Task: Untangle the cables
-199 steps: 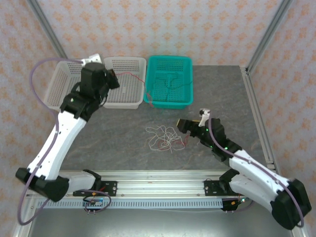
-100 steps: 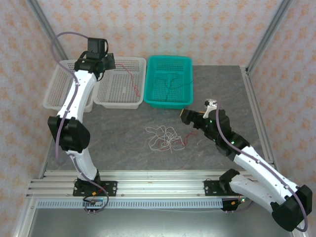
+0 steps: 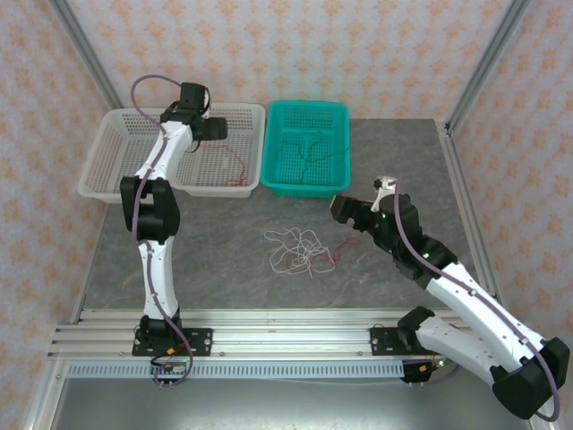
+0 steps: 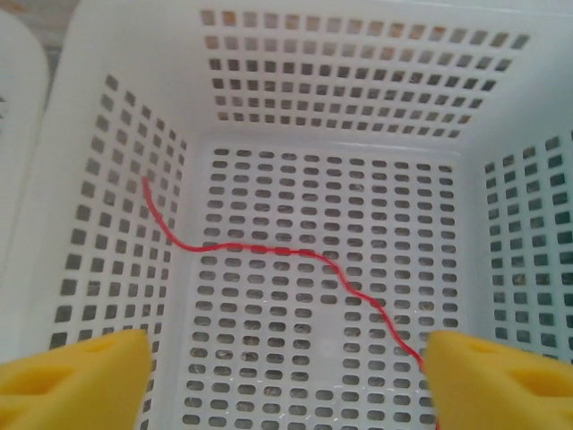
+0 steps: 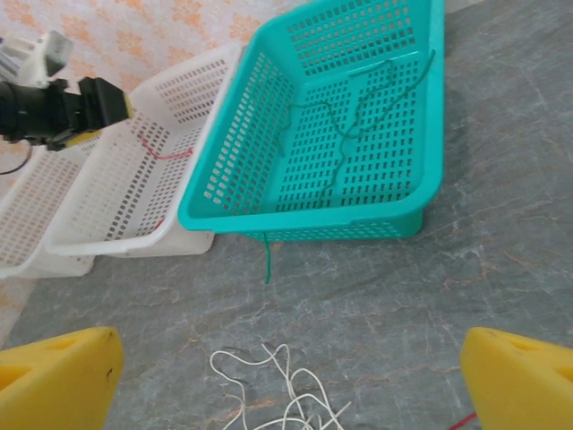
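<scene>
Sorting looks partly done, judging by how the wires lie. A thin red cable lies loose and alone on the floor of the perforated white plastic basket at about 11 o'clock on the grey stone-patterned bench. The left pincer hovers above it with its yellow pads spread wide and pinching nothing. A thin green-teal cable rests inside the teal plastic basket at 12 o'clock, though one end pokes out through the near wall and hangs toward the bench.

What is left sits near the bench's centre, at 6 o'clock from the teal basket: a tangle of thin white-grey cables, looped over one another and well apart from both baskets. A second thin red strand runs out of it toward 3 o'clock. Whether it is knotted into the white loops or merely lies across them is too fine to tell.

The right pincer hangs at about 2 o'clock from that tangle, with its yellow pads wide apart and empty. The likely remaining work is to part the white strands and free the red one.
</scene>
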`<move>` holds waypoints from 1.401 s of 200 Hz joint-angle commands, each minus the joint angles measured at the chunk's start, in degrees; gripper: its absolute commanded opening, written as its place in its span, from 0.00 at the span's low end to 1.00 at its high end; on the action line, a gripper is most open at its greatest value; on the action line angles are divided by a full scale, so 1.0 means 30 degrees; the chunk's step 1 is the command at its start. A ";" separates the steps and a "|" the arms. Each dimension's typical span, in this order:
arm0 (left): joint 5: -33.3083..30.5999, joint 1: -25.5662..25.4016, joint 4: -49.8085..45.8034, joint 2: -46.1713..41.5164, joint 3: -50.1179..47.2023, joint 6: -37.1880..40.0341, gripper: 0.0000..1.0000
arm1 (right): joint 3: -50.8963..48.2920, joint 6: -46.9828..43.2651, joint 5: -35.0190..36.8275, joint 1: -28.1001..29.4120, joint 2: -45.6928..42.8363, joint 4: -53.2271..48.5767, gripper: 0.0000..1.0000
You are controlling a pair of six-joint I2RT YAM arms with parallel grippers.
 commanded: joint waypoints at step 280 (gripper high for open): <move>0.3378 -1.3379 0.4054 -1.2353 -1.3483 -0.4685 0.90 | -0.2349 0.9537 -0.4384 -0.6200 0.8516 0.0572 0.00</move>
